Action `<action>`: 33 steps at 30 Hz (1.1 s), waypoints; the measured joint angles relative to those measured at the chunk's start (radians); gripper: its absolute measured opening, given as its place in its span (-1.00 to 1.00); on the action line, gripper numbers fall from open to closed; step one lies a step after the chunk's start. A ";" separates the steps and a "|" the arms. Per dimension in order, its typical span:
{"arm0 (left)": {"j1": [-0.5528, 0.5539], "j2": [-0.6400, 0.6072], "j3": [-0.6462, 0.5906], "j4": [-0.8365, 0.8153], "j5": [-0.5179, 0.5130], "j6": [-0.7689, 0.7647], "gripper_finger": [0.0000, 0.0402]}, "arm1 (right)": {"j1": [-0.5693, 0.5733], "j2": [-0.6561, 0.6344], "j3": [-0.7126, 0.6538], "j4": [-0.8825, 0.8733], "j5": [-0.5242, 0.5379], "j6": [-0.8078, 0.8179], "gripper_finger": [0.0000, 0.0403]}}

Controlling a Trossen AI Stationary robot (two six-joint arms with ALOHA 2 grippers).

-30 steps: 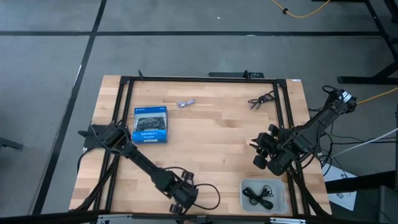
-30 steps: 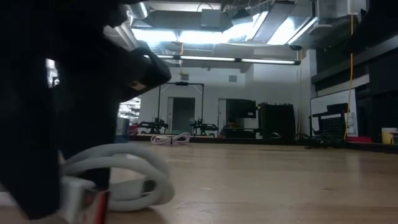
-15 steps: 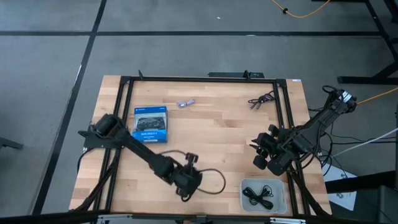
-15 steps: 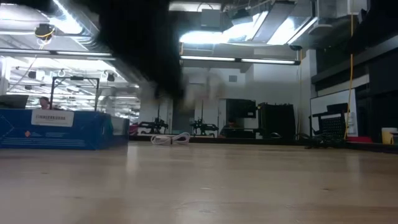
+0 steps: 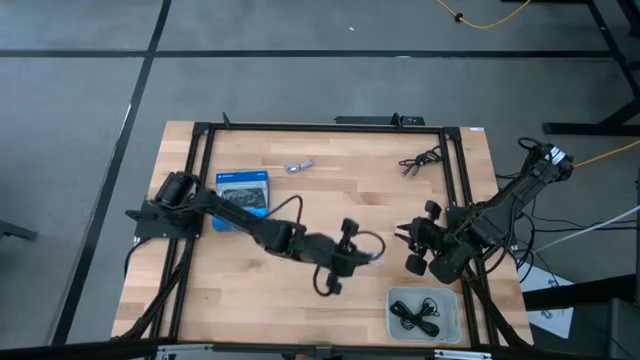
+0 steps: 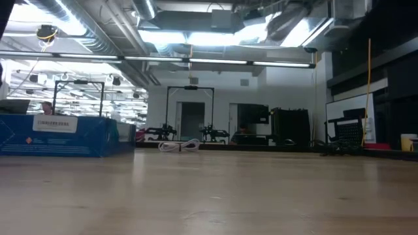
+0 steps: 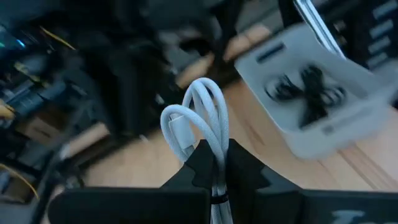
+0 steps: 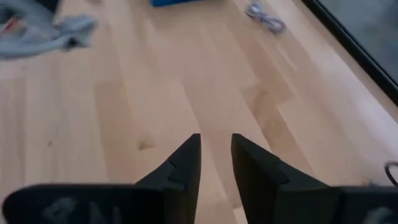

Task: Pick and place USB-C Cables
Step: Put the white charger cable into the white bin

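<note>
My left gripper [image 5: 362, 256] hangs over the table's middle, left of the grey tray [image 5: 452, 300], and is shut on a pale grey-white USB-C cable [image 7: 200, 122]. Two or three black cables [image 5: 415, 316] lie in that tray. Another pale cable [image 5: 298, 166] and a black cable [image 5: 420, 160] lie flat on the wood near the far edge. My right gripper [image 8: 216, 163] waits above the table's right side, its fingers a narrow gap apart, holding nothing. My left gripper pinches the pale cable bundle between its two fingers, at the bundle's lower part [image 7: 216, 163] near a dark tie. The looped end with the white plug [image 7: 180, 130] sticks out past the fingertips. The bundle is lifted clear of the table.
The blue box [image 5: 243, 198] lies flat at the table's left, under my left arm's reach. A black frame runs along the table's edges [image 5: 320, 127]. Bare wood [image 5: 340, 205] spreads across the middle. The low view shows the box [image 6: 62, 134] and the far pale cable [image 6: 180, 145].
My left gripper has risen from the table's near edge with the pale cable, lifting it clear. It has swung toward the right and far side, closer to the tray. It has passed out of the low view. My right arm has kept still.
</note>
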 joint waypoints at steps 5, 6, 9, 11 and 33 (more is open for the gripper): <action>0.041 0.000 0.000 0.030 0.075 0.006 -0.95 | 0.000 0.000 0.000 0.085 0.018 -0.094 -0.54; 0.046 0.000 0.000 0.030 0.091 0.004 -0.95 | 0.000 0.000 0.000 0.098 0.034 -0.110 -0.54; 0.055 0.014 0.000 0.038 0.101 0.002 -0.95 | -0.001 0.000 0.000 0.151 0.063 -0.162 -0.54; 0.055 0.018 -0.002 0.024 0.100 0.003 -0.95 | -0.001 0.000 0.000 0.191 0.060 -0.205 -0.54; 0.056 0.016 0.000 0.007 0.091 0.004 -0.95 | -0.002 0.000 0.000 0.394 -0.222 -0.455 -0.29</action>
